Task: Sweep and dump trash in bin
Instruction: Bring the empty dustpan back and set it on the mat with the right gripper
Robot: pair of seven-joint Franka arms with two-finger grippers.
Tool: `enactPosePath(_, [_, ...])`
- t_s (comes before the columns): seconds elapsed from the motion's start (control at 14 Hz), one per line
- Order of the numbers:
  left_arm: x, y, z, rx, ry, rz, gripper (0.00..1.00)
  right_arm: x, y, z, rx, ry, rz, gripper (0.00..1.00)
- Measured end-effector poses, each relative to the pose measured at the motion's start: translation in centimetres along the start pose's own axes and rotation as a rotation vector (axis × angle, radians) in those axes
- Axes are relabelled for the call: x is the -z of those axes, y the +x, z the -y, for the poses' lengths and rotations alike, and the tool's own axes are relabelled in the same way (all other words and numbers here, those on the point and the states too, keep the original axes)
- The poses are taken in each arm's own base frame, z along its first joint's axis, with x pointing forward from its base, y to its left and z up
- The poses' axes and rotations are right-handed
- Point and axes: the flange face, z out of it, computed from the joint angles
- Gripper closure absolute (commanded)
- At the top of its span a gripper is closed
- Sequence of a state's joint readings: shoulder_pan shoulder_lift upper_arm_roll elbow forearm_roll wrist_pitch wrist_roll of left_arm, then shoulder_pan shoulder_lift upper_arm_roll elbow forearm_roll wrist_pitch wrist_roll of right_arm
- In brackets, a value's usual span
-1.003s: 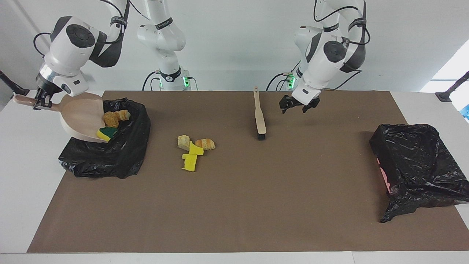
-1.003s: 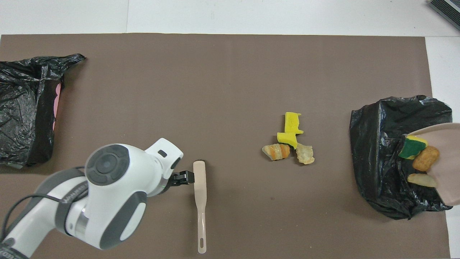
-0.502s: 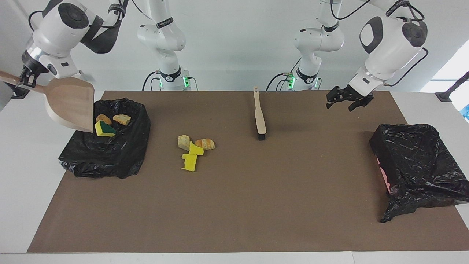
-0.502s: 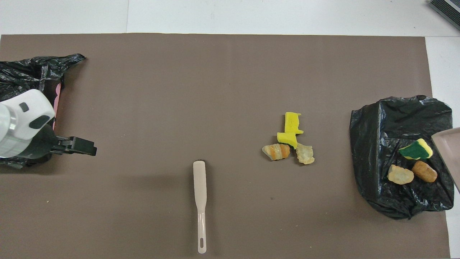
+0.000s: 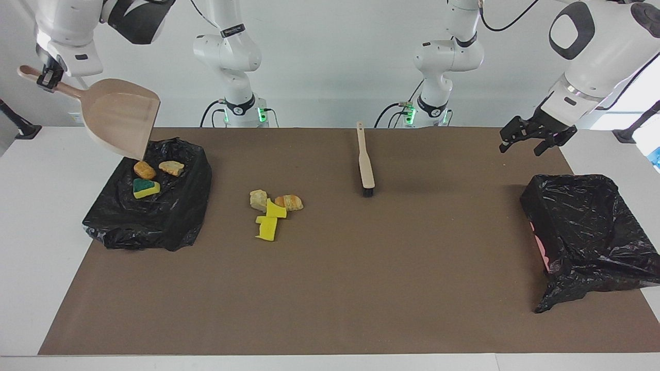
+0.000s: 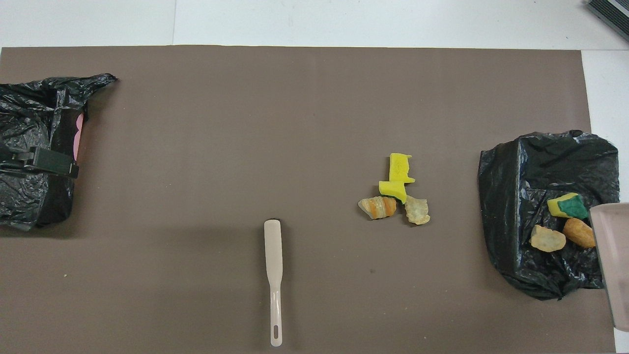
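Lifted: right claw [image 5: 45, 78] clamps smooth beige dustpan [image 5: 121, 123]; left claw [image 5: 536, 138] spread, empty.

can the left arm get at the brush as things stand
Probably yes. The left gripper hangs open and empty over the mat's edge by the empty bin, and the brush lies alone on the mat with nothing between them.
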State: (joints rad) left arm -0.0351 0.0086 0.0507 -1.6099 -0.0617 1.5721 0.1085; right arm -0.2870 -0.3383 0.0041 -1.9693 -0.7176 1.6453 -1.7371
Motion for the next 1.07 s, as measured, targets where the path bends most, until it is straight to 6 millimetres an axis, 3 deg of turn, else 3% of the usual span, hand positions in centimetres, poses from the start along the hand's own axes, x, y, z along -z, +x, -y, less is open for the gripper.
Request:
enactPosePath(0.21, [1.4, 0.2, -0.1, -0.005, 0.028, -0.019, 0.0, 1.9, 3.0, 0.4, -0.167, 0.021, -0.123, 1.0])
enactPosePath(0.57, [1.3, 0.1, 0.0, -0.004, 0.032, -0.011, 0.0, 5.2, 8.8, -0.5, -0.574, 0.067, -0.313, 1.0])
enactPosePath(0.72, [1.3, 0.1, 0.0, -0.004, 0.032, -0.011, 0.0, 7.2, 12.0, -0.7, -0.734, 0.107, -0.355, 1.0])
enactPosePath(1.07, [1.3, 0.1, 0.0, -0.004, 0.032, -0.011, 0.0, 12.3, 22.3, -1.4, -1.042, 0.258, -0.461, 1.0])
